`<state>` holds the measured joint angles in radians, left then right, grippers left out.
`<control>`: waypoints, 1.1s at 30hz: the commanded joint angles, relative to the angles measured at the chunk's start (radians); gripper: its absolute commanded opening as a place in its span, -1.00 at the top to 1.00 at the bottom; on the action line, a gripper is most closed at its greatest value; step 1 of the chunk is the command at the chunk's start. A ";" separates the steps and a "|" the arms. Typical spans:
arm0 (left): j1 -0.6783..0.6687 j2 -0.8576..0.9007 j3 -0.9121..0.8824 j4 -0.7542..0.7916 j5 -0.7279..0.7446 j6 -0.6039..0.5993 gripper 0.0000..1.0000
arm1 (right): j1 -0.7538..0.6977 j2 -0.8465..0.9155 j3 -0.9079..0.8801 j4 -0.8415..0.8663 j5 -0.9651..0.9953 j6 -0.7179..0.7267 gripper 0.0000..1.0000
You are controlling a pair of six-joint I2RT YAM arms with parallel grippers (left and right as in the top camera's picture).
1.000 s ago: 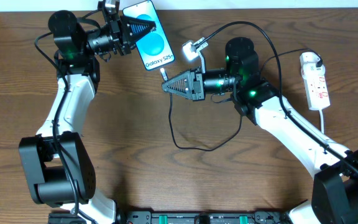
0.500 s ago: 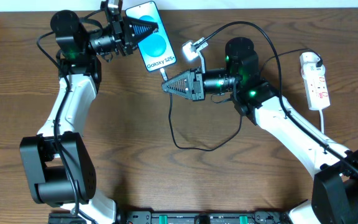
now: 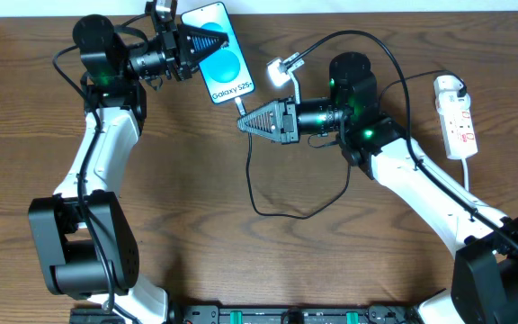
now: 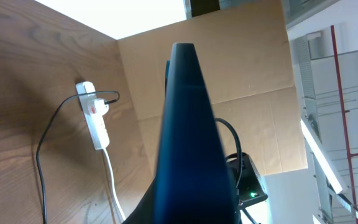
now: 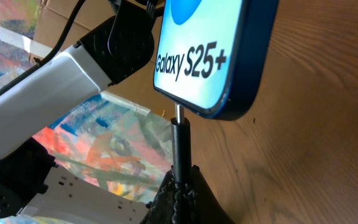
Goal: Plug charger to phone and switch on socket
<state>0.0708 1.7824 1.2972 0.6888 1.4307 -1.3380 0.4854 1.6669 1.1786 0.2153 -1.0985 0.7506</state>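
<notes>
The brown wooden tabletop carries both arms. The left arm reaches up along the left side to the far edge. The right arm runs in from the near right corner toward the middle. Compared with a second ago, the right arm and its tool have hardly moved. The phone lies tilted near the far edge, left of the middle, with its blue screen facing up. It has shifted a touch to the right since a second ago and has not moved in the last half second. The left tool is clamped on the phone's left side, and the left wrist view shows the phone edge-on. The socket lies near the right edge in the far half, unmoved, with a white plug in its far end. The charger loops its black cable across the middle of the tabletop. The right tool is closed tight on the connector tip. In the right wrist view the connector tip meets the phone's bottom edge. Whether it is fully seated I cannot tell.
</notes>
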 commanded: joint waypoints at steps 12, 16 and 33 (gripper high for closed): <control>-0.002 -0.005 0.009 0.013 0.020 0.009 0.86 | 0.008 0.023 0.017 0.028 -0.011 0.035 0.98; -0.002 -0.005 0.009 0.013 0.020 0.009 0.86 | 0.018 0.024 0.017 0.028 -0.011 0.035 0.98; -0.002 -0.005 0.009 0.013 0.021 0.025 0.86 | 0.013 0.024 0.017 0.058 -0.014 0.050 0.98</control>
<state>0.0708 1.7824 1.2972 0.6888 1.4384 -1.3346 0.4969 1.6878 1.1786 0.2665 -1.1034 0.7933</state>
